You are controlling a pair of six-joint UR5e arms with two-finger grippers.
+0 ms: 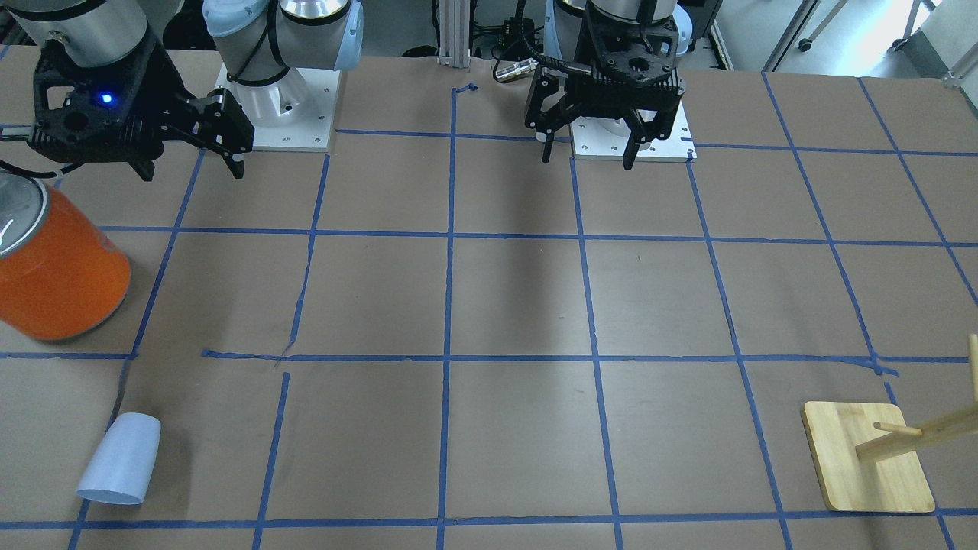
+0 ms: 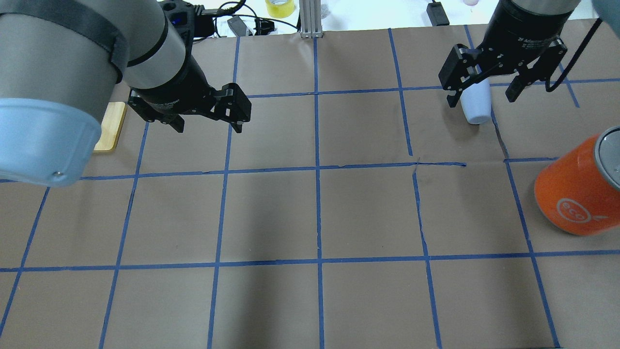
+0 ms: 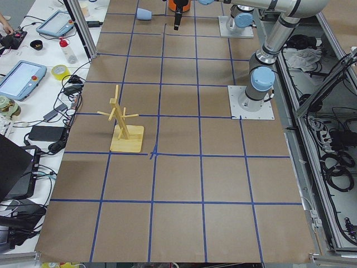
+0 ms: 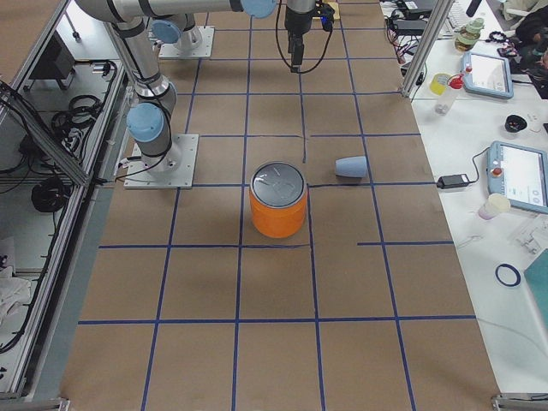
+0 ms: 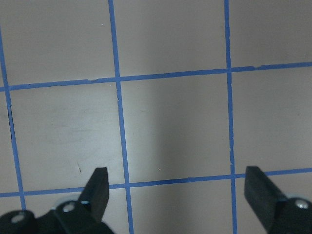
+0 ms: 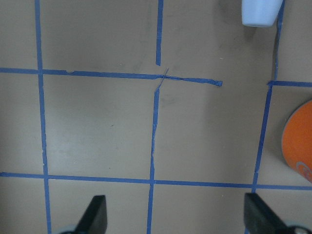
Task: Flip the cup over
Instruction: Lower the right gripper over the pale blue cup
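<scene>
Cup [image 1: 121, 458] lies on its side on the table [image 1: 519, 305], on the robot's right at the far edge, near the orange can [image 1: 61, 275] but apart from it. Right fingers [image 6: 95, 212] are spread wide above the table, not touching the cup. Left fingers [image 5: 97, 190] are spread wide too.

This is a robotics lab: a paper-covered table [image 3: 178, 195] gridded with blue tape [image 1: 447, 305], an arm's mounting plate [image 3: 266, 113] bolted onto it, teach pendants [image 3: 22, 78] alongside, and coiled cables [image 3: 334, 162] beside the table.
</scene>
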